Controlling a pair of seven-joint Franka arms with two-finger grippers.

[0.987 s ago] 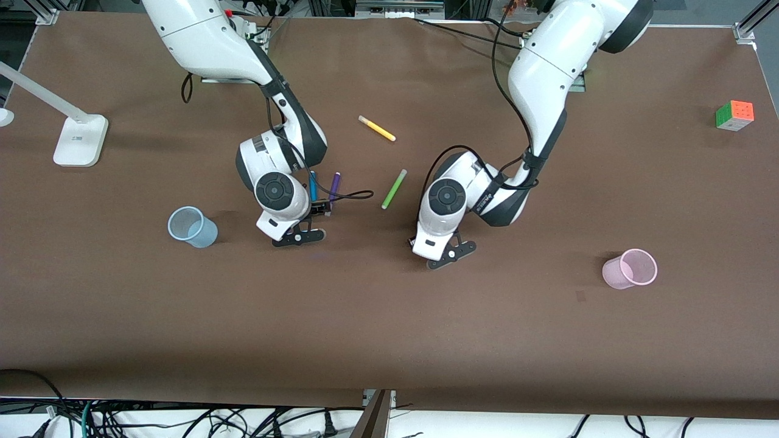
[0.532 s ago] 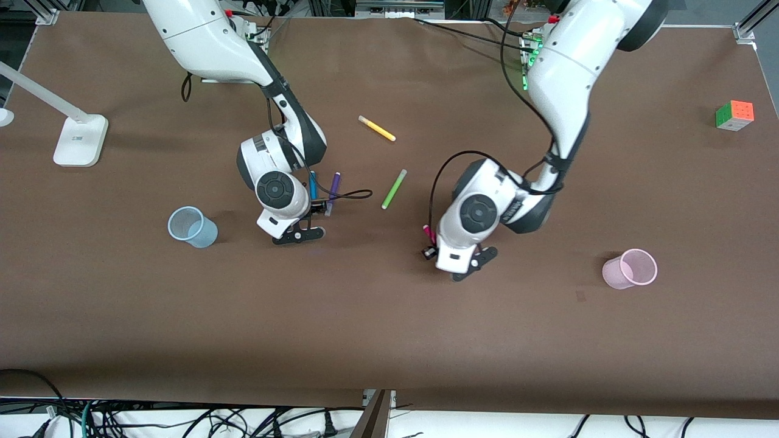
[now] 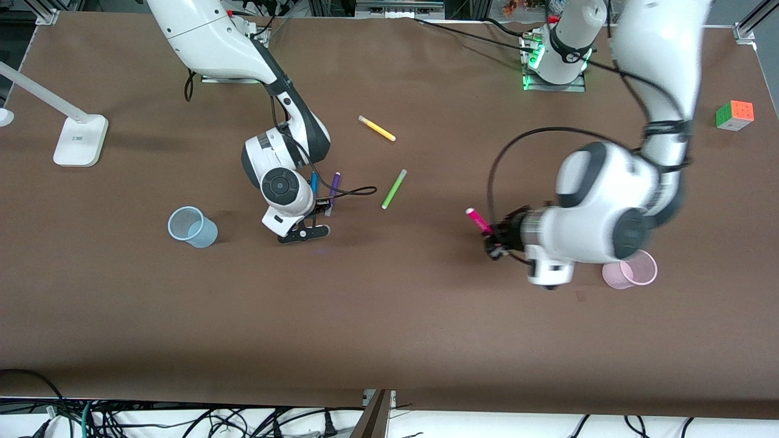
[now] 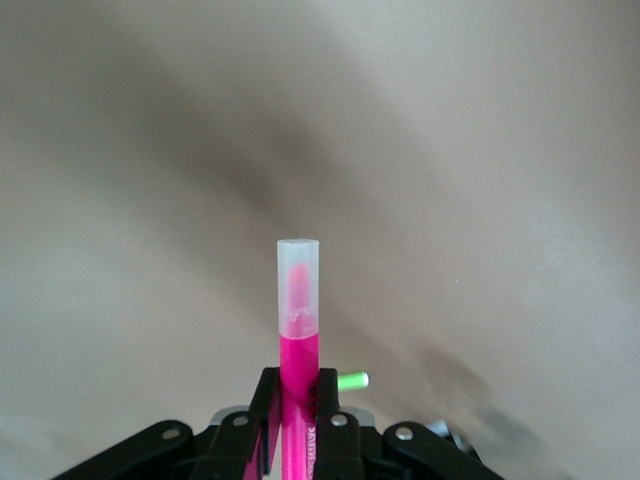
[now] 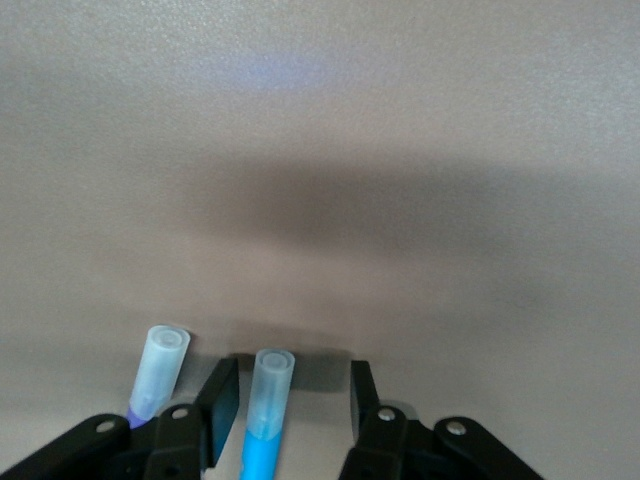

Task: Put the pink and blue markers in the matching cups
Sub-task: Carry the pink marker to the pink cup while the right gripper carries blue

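Note:
My left gripper point(image 3: 494, 242) is shut on the pink marker point(image 3: 478, 220) and holds it in the air over the bare table, beside the pale pink cup point(image 3: 638, 268), which my wrist partly hides. In the left wrist view the marker point(image 4: 298, 310) stands between the closed fingers of the left gripper point(image 4: 297, 395), pale cap outward. My right gripper point(image 3: 317, 207) is low over the blue marker point(image 3: 314, 182), next to the purple pen point(image 3: 334, 185). In the right wrist view the right gripper point(image 5: 292, 398) is open, with the blue marker point(image 5: 268, 410) lying between its fingers. The pale blue cup point(image 3: 192, 226) stands toward the right arm's end.
A green pen point(image 3: 394, 189) and a yellow pen point(image 3: 377, 128) lie mid-table. The purple pen point(image 5: 160, 370) lies just outside one right finger. A colour cube point(image 3: 734, 115) sits at the left arm's end. A white lamp base point(image 3: 79, 140) stands at the right arm's end.
My left arm lifted the pink marker off the table and swung it toward the pink cup. My right gripper shifted only slightly over the blue marker.

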